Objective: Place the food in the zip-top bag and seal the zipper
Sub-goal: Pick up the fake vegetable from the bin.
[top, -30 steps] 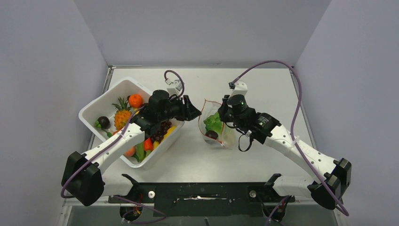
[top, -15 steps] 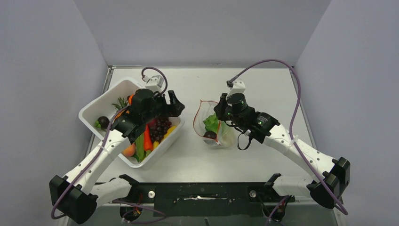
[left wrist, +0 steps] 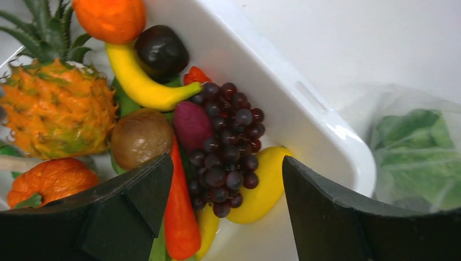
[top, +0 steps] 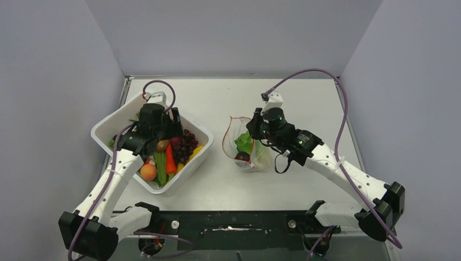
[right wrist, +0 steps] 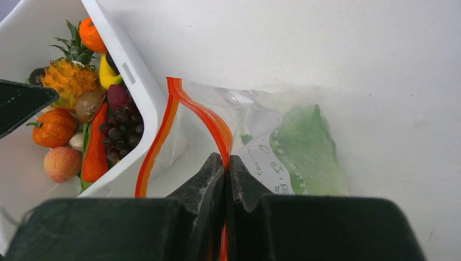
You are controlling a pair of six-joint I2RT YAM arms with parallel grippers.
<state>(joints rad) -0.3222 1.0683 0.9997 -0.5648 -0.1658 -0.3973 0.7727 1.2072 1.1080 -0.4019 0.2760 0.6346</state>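
Fruit and vegetables crowd the white tub [top: 117,113] on the left side of the table [top: 304,103]. A pineapple [left wrist: 57,109] sits with an orange [left wrist: 111,19] by its leaves, and a banana [left wrist: 141,81] curves under a dark plum [left wrist: 160,51]. A brown kiwi-like fruit [left wrist: 140,137] lies next to a bunch of grapes [left wrist: 228,141], which rests against the tub's right wall with a carrot [left wrist: 179,217] alongside it (a peach [right wrist: 62,163] and a small pumpkin [right wrist: 51,128] fill the near end). The left gripper [left wrist: 225,168] hangs over this pile with its jaws spread wide and nothing between them; none of the views show it touching any food. Just right of the tub, with a strip of bare table between in the top view, the bag [top: 260,157] lies with its mouth facing the tub. The mouth is unsealed, and the red zipper [right wrist: 201,114] traces an open loop. Inside the bag are the lettuce [right wrist: 310,147] and, near the bottom in the top view, one small dark fruit [top: 243,156] that looks like a second plum, though it is too small to be sure. The right gripper [right wrist: 224,160] has its jaws pressed together on the zipper at the right-hand side of the mouth, with the red strip running between its fingers [right wrist: 204,179].
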